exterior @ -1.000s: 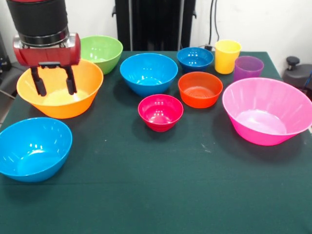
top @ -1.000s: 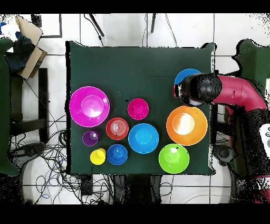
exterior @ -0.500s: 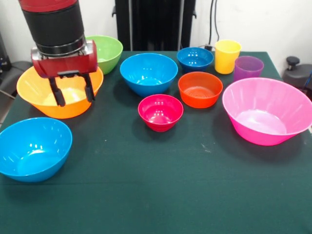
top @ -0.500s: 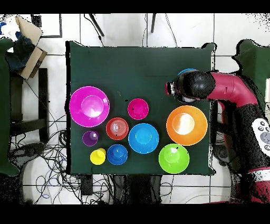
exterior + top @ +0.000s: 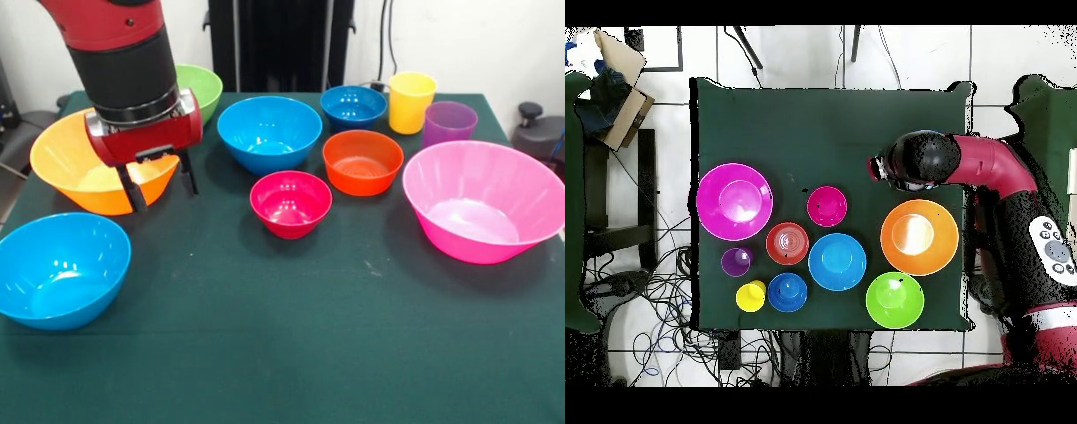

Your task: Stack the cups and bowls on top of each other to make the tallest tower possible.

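My gripper is open and empty. It hangs over the green cloth just right of the large orange bowl, and in the overhead view it covers one light blue bowl. All bowls stand apart with nothing stacked: green, light blue, a second light blue at the front left, dark blue, orange-red, crimson and large pink. The yellow cup and the purple cup stand upright at the back right.
The green-covered table has its bare front half in the front view. In the overhead view a cardboard box sits on the floor off the table's left side, with cables below it.
The gripper has moved right and toward the camera in the front view, from over the orange bowl to beside its rim. It stays open and empty. No bowl or cup has moved.
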Tool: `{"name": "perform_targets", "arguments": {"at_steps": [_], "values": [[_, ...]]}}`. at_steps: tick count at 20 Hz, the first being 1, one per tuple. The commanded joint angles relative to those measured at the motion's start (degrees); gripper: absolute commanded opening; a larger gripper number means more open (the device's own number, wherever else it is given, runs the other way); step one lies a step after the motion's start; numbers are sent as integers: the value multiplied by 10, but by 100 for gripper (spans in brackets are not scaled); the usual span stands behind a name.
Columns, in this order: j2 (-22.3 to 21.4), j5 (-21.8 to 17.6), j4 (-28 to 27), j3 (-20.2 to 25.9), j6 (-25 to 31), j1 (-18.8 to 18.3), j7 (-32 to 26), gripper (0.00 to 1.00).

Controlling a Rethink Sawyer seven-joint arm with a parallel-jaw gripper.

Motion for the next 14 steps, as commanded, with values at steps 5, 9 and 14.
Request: {"name": "perform_targets", "arguments": {"at_steps": [5,9,14], "values": [[69,-55,-58,10,49,10,-209,100],[70,-56,-69,8,56,11,-219,100],[71,-58,-86,8,68,11,-229,100]]}}
